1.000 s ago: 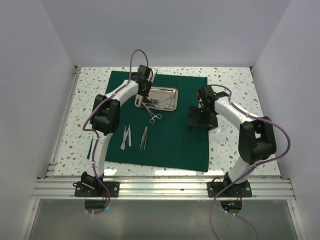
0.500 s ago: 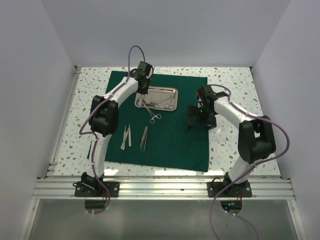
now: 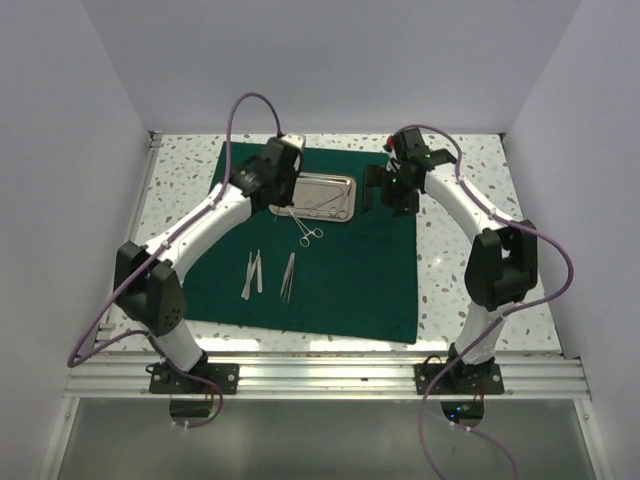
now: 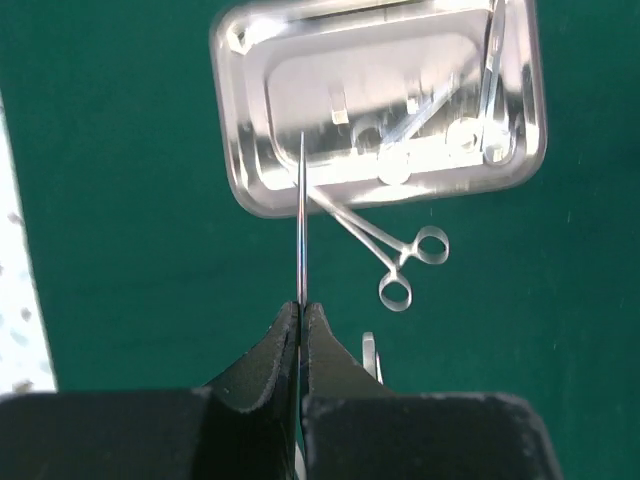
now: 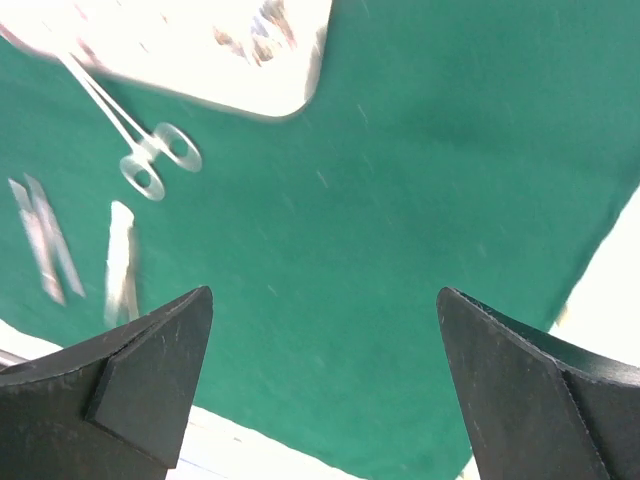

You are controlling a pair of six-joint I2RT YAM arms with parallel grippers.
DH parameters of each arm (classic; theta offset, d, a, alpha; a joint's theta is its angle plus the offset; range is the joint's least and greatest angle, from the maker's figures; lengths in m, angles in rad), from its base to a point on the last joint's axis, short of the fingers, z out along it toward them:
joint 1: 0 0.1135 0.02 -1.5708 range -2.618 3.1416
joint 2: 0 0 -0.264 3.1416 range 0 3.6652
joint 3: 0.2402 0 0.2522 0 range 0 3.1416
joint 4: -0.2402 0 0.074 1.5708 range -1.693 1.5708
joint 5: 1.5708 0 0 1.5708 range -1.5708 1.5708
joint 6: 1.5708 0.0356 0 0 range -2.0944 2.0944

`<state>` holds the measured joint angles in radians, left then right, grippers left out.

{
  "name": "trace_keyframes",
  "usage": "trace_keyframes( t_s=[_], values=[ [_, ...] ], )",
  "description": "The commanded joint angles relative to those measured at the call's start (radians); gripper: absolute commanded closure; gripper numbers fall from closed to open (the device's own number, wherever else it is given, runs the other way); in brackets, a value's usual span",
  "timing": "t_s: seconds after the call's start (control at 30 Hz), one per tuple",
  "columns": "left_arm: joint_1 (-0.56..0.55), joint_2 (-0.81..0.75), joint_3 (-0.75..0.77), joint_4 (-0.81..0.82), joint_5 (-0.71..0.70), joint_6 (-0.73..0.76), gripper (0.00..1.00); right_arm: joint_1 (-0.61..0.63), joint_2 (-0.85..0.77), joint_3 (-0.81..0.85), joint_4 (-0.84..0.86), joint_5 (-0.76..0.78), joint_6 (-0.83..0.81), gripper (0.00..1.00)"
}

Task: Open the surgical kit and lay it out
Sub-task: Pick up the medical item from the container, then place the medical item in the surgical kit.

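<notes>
The green cloth is spread flat on the bench, with the steel tray at its far middle. A thin instrument is pinched in the closed jaws of the left gripper, its tip over the tray's edge. Laying it beside the tweezers is judged the next move. The jaws of the right gripper are spread wide and empty.

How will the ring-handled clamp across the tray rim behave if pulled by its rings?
The ring-handled clamp looks like thin steel: probably stiff and light. Its tips rest in the tray, rings on the cloth, so it may pivot on the rim. Polished metal could slip.
</notes>
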<state>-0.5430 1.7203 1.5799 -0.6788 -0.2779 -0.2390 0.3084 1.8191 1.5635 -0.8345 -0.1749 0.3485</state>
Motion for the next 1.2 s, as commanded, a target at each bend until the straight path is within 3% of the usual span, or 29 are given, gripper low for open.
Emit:
trace_keyframes(
  t_s=[0.0,0.3,0.67,0.8,0.83,1.03,1.17],
  values=[
    [-0.028,-0.063,-0.214,0.013,0.025,-0.12,1.0,0.008,0.078,0.157,-0.009,-0.054,0.041,0.02],
    [-0.061,-0.174,-0.494,0.163,0.14,-0.22,1.0,0.053,0.2,0.391,-0.023,-0.117,0.093,0.02],
    [-0.069,-0.14,-0.574,0.248,0.229,-0.263,0.99,0.15,0.276,0.471,-0.044,-0.098,0.099,0.02],
    [-0.072,-0.139,-0.577,0.237,0.229,-0.258,0.84,0.161,0.31,0.506,-0.043,-0.09,0.103,0.02],
    [-0.072,-0.139,-0.578,0.234,0.23,-0.258,0.77,0.164,0.319,0.527,-0.048,-0.089,0.106,0.02],
    [-0.072,-0.146,-0.589,0.236,0.252,-0.252,0.65,0.193,0.405,0.601,-0.051,-0.087,0.106,0.02],
    [-0.072,-0.163,-0.566,0.213,0.246,-0.247,0.64,0.213,0.457,0.638,-0.048,-0.09,0.11,0.02]
  ],
)
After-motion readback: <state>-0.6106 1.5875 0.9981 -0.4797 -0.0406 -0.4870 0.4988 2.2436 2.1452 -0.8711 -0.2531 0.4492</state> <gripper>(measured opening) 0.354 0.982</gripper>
